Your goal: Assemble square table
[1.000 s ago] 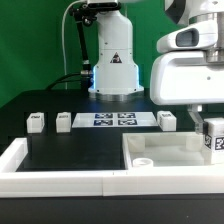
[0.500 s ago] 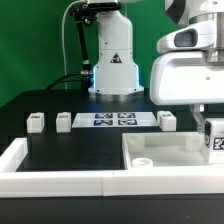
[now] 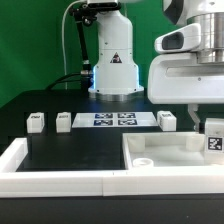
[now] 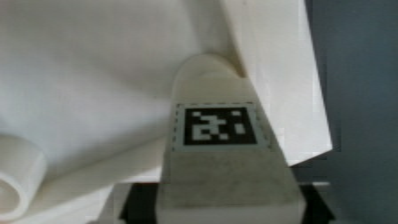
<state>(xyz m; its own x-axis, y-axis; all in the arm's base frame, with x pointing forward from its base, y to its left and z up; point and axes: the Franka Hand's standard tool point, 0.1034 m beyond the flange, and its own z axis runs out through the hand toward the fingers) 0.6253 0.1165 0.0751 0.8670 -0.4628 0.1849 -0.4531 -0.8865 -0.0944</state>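
1. The right side is hard to read. In the exterior view the held leg point(image 3: 213, 140) is cut off by the frame's right edge, and the arm point(image 3: 190, 70) runs out of the top. One grey finger shows below the white housing, and the other cannot be made out.
2. In the wrist view only dark slivers of the gripper point(image 4: 217, 203) show on either side of the leg point(image 4: 215, 130). Whether the leg's far tip touches the slab is hidden.
3. The jaws look closed snugly on the leg's two flanks, with the leg filling the gap between them.
4. The leg's long axis runs in line with the fingers, away from the wrist camera and down toward the tabletop point(image 4: 107, 70). One tagged face is turned up to the wrist camera, another to the exterior camera.
5. The tabletop point(image 3: 165, 147) lies flat at the table's near corner on the exterior view's right, against the white rim point(image 3: 60, 178). It is tray side up, with a round socket point(image 3: 143, 160) showing.
6. The hand hangs straight down over the tabletop's right part.
7. Across the middle of the table, the first loose leg point(image 3: 37, 122), second loose leg point(image 3: 64, 120) and third loose leg point(image 3: 166, 119) flank the marker board point(image 3: 112, 119).
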